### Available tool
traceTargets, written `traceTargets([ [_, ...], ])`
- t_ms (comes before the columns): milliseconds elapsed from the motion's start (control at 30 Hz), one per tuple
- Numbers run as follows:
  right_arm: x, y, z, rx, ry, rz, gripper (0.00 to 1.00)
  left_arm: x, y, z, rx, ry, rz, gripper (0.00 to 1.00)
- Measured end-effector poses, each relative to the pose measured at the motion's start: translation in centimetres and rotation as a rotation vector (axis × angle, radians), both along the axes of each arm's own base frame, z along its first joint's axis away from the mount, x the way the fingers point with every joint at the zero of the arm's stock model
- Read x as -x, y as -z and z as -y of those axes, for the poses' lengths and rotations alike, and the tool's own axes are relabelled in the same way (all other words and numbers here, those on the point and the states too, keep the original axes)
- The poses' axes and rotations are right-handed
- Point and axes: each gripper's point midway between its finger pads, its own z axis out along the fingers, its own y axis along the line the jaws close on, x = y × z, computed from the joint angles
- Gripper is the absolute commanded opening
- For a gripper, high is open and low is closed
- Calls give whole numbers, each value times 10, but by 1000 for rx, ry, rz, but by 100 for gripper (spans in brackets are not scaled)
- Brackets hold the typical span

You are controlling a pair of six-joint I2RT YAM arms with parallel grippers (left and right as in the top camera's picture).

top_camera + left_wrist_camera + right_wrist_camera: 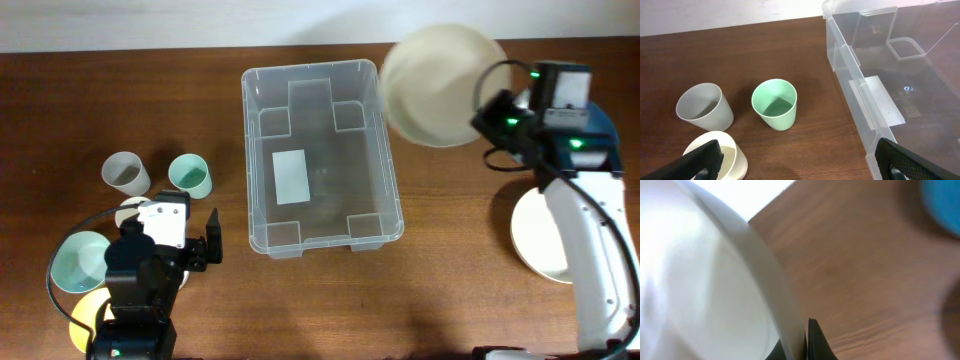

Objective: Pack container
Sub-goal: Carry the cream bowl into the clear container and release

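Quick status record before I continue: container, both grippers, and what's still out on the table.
container: empty, mid-table
right gripper: shut on the cream bowl's rim
cream bowl: lifted, by the container's far right corner, not inside
left gripper: open, holding nothing, facing the cups
table, left side: grey cup, green cup, cream cup, mint bowl, yellow dish
table, right side: cream plate, partly hidden

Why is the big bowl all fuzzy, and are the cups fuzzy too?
Overhead: the cream bowl has smeared edges, likely moving. Right wrist: it sits so close it's out of focus. Left wrist: green cup and grey cup look sharp.
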Motion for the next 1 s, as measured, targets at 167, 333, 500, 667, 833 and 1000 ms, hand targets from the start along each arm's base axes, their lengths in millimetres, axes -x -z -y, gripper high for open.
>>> traceTargets([
  [167, 2, -24, -85, 99, -311, 83, 4, 0, 0, 0, 0, 0, 0, 99],
  [333, -4, -29, -118, 145, -324, 137, 4, 0, 0, 0, 0, 0, 0, 99],
  [500, -28, -21, -156, 130, -315, 194, 4, 0, 0, 0, 0, 0, 0, 100],
  [667, -48, 26, -186, 135, -341, 116, 4, 0, 0, 0, 0, 0, 1, 99],
  [833, -64, 94, -194, 177, -351, -59, 4, 0, 0, 0, 0, 0, 0, 99],
  [1000, -77, 119, -199, 192, -351, -98, 4, 0, 0, 0, 0, 0, 0, 99],
])
